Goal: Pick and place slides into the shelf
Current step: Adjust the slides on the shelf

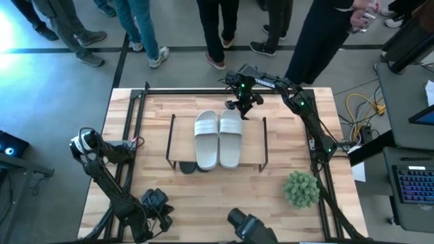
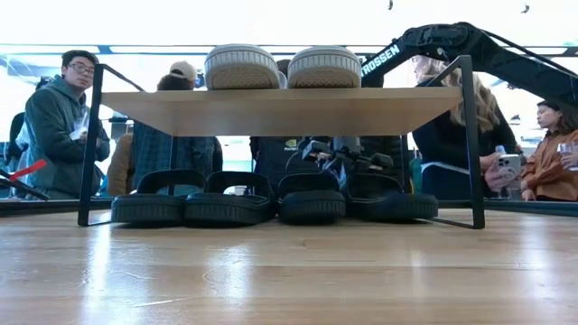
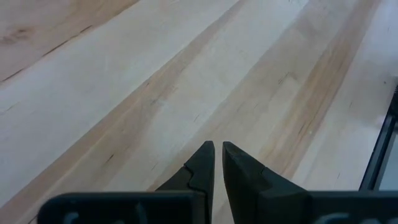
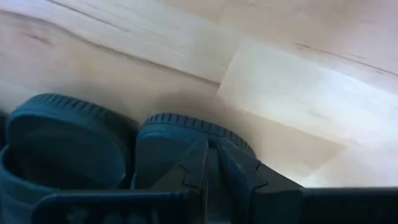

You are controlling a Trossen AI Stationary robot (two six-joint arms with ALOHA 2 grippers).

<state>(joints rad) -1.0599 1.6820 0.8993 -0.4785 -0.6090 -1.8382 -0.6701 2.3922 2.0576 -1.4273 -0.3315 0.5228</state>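
The shelf (image 2: 280,110) stands mid-table on thin black legs. Two pale slides (image 1: 218,139) lie side by side on its top board (image 1: 252,146). Several black slides (image 2: 271,200) sit in a row on the table beneath it. My right gripper (image 4: 211,158) is shut at the shelf's far side (image 1: 243,107), its tips pointing steeply down over the rounded end of one black slide (image 4: 186,127), with another black slide (image 4: 62,140) beside it. My left gripper (image 3: 217,149) is shut on nothing above bare wood near the table's near left corner (image 1: 159,205). My right gripper's shut fingertips (image 4: 200,155) stand over the ribbed end rim (image 4: 180,121) of a black slide, coming from above on the shelf's far side. I cannot tell whether they touch it; the slide lies flat on the table.
A small green plant (image 1: 300,188) stands at the near right. Black frame rails (image 1: 129,135) run along the table's edges. A camera mount (image 1: 247,227) sits at the near edge. People stand beyond the far edge. Bare wood lies left and right of the shelf.
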